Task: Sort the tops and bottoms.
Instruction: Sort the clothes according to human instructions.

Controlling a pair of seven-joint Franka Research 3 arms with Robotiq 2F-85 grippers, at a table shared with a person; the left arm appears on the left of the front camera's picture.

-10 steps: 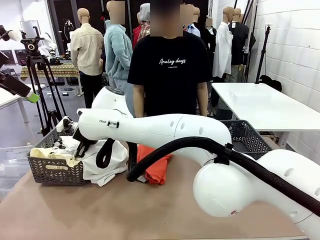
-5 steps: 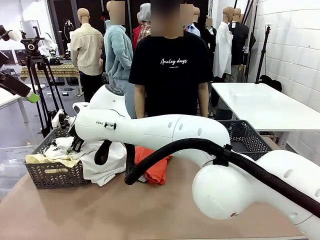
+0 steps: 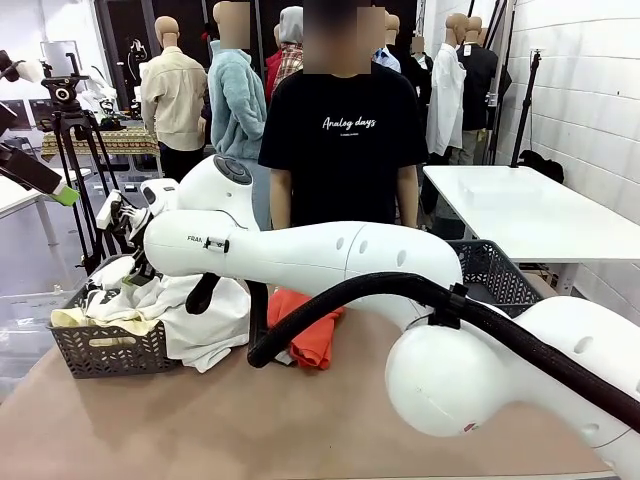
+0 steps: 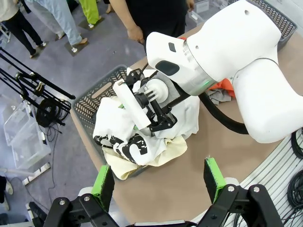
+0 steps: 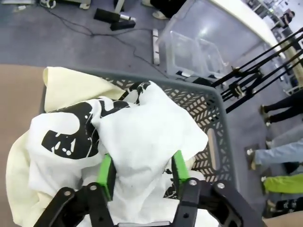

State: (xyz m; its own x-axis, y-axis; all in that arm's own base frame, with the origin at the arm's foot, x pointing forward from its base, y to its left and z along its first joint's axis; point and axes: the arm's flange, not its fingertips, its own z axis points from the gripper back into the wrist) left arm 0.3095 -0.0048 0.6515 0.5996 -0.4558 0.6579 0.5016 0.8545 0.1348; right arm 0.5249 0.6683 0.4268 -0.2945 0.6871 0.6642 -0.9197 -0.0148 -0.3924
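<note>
- Front view: right arm (image 3: 300, 260) spans the table to the basket (image 3: 105, 350) at lower left. A white garment (image 3: 205, 325) spills over its rim, and an orange-red garment (image 3: 310, 330) lies beside it on the table.
- Left wrist view: left gripper (image 4: 157, 177) is spread wide and empty. A black-and-white patterned garment (image 4: 125, 149) and a pale yellow garment (image 4: 168, 151) top the basket, beneath the right gripper (image 4: 160, 128).
- Right wrist view: pads (image 5: 105, 172) sit partly apart astride a white fold, possibly loose; cannot tell whether they grip it.
</note>
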